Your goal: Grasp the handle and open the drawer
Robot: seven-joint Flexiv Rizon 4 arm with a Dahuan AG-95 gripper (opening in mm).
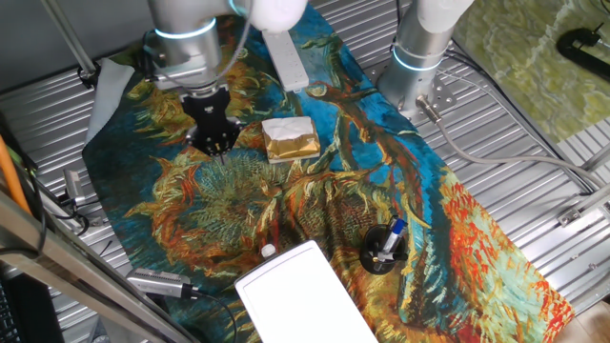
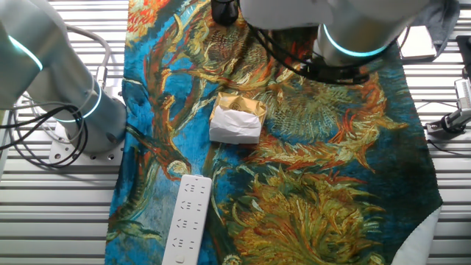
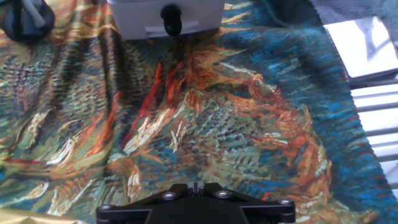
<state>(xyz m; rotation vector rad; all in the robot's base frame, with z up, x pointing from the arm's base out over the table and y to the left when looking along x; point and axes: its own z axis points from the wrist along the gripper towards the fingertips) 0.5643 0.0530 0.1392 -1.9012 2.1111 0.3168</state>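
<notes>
The end effector (image 1: 215, 141) hangs low over the painted cloth (image 1: 315, 205) on the desk, holding nothing; its fingers are together. Well beyond it in the hand view, the drawer (image 3: 166, 17) sits shut in its white box, its handle (image 3: 171, 19) facing the camera, untouched. Approach, grasp and pull all remain.

A flat white plastic drawer box (image 1: 303, 293) lies at the near edge of the painted cloth (image 1: 229, 205), its small round knob (image 1: 269, 252) facing the black two-finger gripper (image 1: 215, 143), its fingers together. A black round pen holder (image 1: 383, 250) sits just right of the box. A gold-foil block (image 1: 290, 139) lies right of the gripper, a long white power strip (image 1: 286, 54) behind it.
</notes>
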